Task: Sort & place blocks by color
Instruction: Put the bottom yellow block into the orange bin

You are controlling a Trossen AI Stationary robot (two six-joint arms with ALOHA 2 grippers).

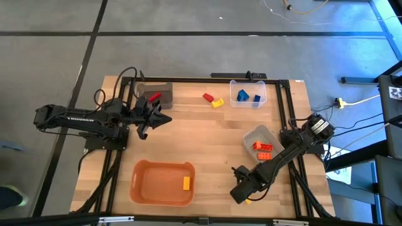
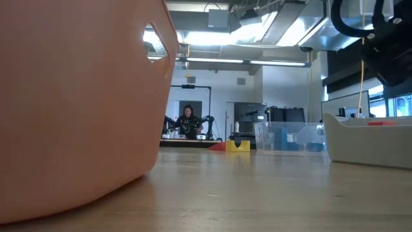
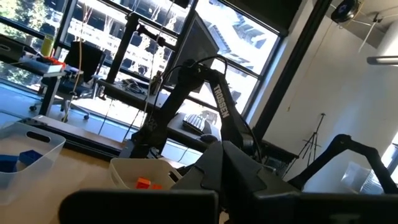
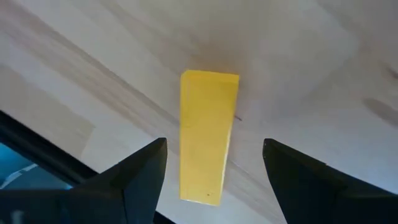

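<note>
My right gripper is open and points down near the table's near right corner. A yellow block lies flat on the wood between its two fingers, which stand on either side of it without touching. My left gripper hovers at the table's left, beside a dark bin that holds a red block. One red block and one yellow block lie loose near the far edge. Blue blocks sit in one clear bin, red and orange blocks in a grey one.
An orange bin with a yellow block inside stands at the near edge and fills the left of the low view. The grey bin of red blocks is just beyond my right arm. Bare wood lies at the table's middle. A person sits far behind.
</note>
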